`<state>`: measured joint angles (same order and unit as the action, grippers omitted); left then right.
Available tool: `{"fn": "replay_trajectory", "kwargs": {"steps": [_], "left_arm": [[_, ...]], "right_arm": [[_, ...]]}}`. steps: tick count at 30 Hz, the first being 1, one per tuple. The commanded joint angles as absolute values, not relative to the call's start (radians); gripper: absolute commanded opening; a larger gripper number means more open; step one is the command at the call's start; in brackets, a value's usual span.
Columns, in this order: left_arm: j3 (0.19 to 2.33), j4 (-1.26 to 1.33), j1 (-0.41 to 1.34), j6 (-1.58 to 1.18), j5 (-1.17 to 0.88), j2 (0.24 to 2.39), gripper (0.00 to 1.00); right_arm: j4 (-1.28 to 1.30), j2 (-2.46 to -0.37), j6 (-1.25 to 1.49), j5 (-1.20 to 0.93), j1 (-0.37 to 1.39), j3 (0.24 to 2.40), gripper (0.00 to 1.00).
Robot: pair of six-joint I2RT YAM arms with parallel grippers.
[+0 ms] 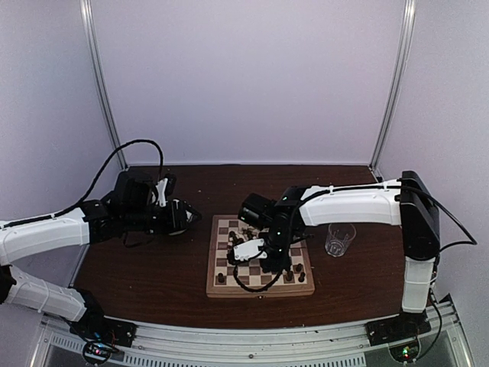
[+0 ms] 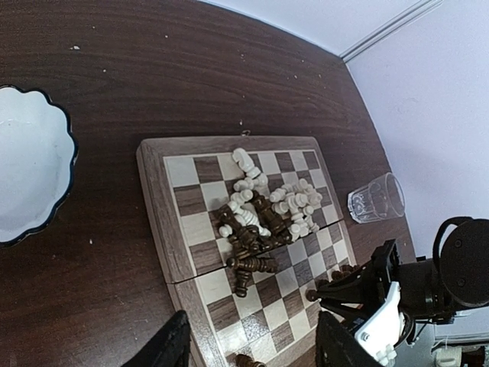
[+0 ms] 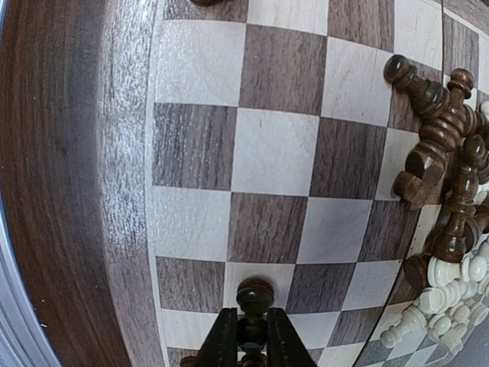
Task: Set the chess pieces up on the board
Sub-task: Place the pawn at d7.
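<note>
The board (image 1: 217,287) lies in the middle of the table. A jumbled pile of dark and cream chess pieces (image 2: 263,214) lies on its far half, also seen at the right edge of the right wrist view as a pile (image 3: 443,168). My right gripper (image 3: 252,336) is low over the board's (image 3: 267,153) near rows, its fingers closed against the neck of a dark pawn (image 3: 254,294) standing on a cream square. A few dark pieces (image 2: 336,274) stand beside it. My left gripper (image 2: 256,344) hangs open and empty above the board's (image 2: 153,206) left edge.
A clear drinking glass (image 1: 339,238) stands on the table right of the board. A white scalloped bowl (image 2: 30,183) sits left of the board, under the left arm. White walls with metal posts close in the back of the table.
</note>
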<state>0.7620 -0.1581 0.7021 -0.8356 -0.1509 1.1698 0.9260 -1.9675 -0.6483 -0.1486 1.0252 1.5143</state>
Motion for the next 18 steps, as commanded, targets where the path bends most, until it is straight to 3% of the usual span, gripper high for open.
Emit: {"fn": "replay_trajectory", "kwargs": {"steps": [1,18], "left_arm": [[0.751,-0.115,0.704,-0.834,-0.158,1.165,0.56],[0.739,-0.112,0.704,-0.838,-0.164,1.161,0.56]], "right_arm": [[0.937,-1.984,-0.643,-0.123,1.022,1.546,0.15],[0.958,-1.980,-0.637,-0.118,1.024,1.558,0.20]]}}
